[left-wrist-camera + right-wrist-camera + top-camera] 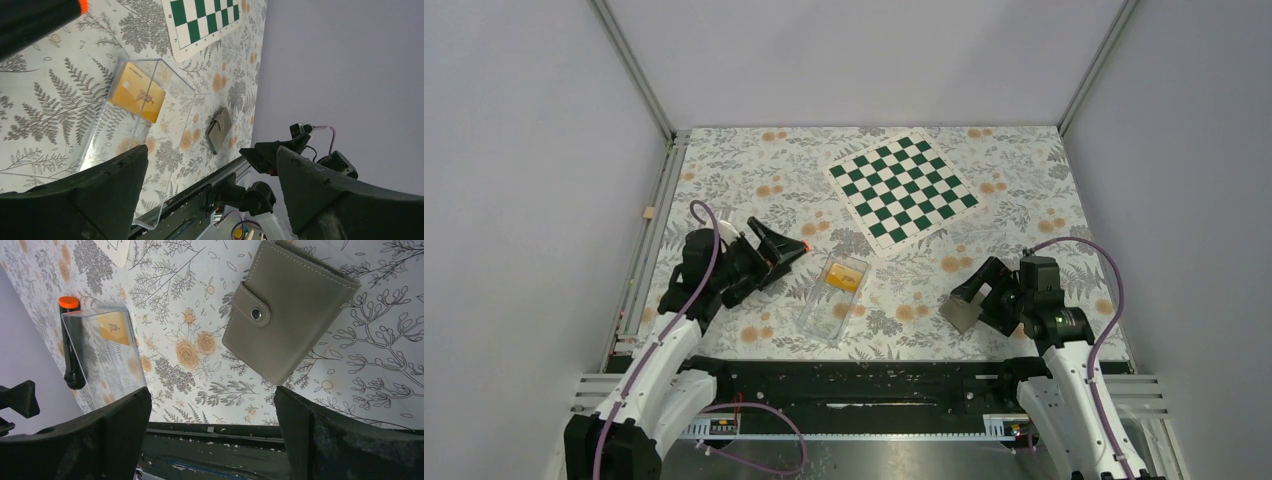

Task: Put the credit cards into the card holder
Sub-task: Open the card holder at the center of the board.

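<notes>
Opening position. Left gripper (210, 155) and right gripper (211, 392) both stand released, holding nothing. Cards (137, 93) lie in a clear tray (175, 130) between the arms; holder (287, 310), snapped closed, lies just below the right gripper. Probably unsnap the flap first, pinching its free edge and bracing the holder so it cannot slide.

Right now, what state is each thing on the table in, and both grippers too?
card holder: closed, strap snapped, lying flat.
credit cards: lying inside the clear plastic tray.
clear plastic tray: upright, open-topped, holding the cards.
black flashlight: lying on the table beside the tray.
chessboard mat: laid flat, no pieces on it.
left gripper: open, empty.
right gripper: open, empty, above the card holder.
</notes>
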`<control>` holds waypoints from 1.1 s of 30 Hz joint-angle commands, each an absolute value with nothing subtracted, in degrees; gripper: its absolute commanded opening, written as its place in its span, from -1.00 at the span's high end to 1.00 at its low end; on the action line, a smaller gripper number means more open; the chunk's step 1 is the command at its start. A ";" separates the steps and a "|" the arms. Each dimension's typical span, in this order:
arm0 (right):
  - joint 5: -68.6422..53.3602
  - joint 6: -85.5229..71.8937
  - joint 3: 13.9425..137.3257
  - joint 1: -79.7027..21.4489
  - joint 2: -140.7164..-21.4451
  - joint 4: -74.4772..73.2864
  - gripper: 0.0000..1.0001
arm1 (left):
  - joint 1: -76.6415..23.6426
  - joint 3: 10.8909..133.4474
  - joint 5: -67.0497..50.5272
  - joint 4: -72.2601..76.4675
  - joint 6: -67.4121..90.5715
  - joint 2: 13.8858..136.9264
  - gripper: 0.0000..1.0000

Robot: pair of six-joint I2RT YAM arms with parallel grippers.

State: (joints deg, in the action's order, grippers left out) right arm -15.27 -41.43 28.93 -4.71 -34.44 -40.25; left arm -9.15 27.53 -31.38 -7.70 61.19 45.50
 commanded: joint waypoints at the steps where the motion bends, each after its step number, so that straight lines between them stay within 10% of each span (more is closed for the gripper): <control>1: -18.08 -43.61 28.81 -4.57 -35.71 -36.30 -0.97 | -11.67 32.63 -30.81 -3.69 58.93 47.95 -0.98; 33: -4.05 -42.30 35.56 -0.41 -46.34 -51.81 -0.97 | -59.91 85.02 -21.17 -18.06 48.21 113.08 -0.92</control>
